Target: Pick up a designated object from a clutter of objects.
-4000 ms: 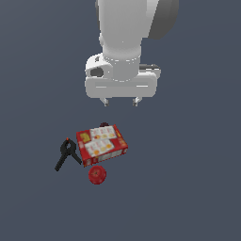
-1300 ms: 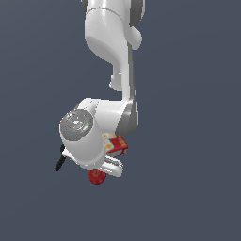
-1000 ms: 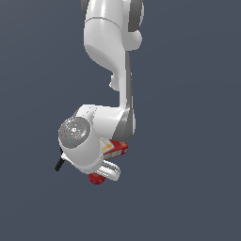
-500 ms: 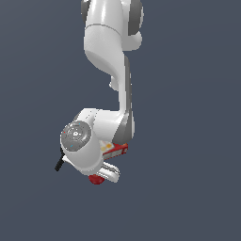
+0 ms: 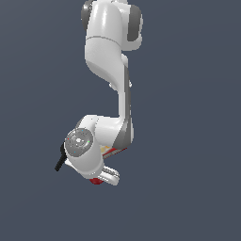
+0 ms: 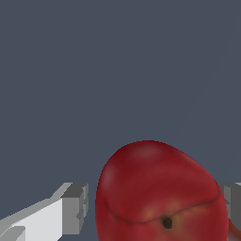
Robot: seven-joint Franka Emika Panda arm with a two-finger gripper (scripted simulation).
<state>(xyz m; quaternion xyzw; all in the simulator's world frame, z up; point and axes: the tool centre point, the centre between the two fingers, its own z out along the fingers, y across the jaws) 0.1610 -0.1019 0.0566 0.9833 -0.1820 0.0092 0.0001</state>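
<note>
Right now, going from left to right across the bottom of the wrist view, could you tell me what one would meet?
One gripper finger → the red apple, which fills the gap between the fingers → the edge of the other finger, mostly cut off by the frame.

In our wrist view, the apple sits between the two fingers. In our exterior view, the arm covers most of the clutter: the clamp pokes out at its nine o'clock, the box at three, the apple at six.
</note>
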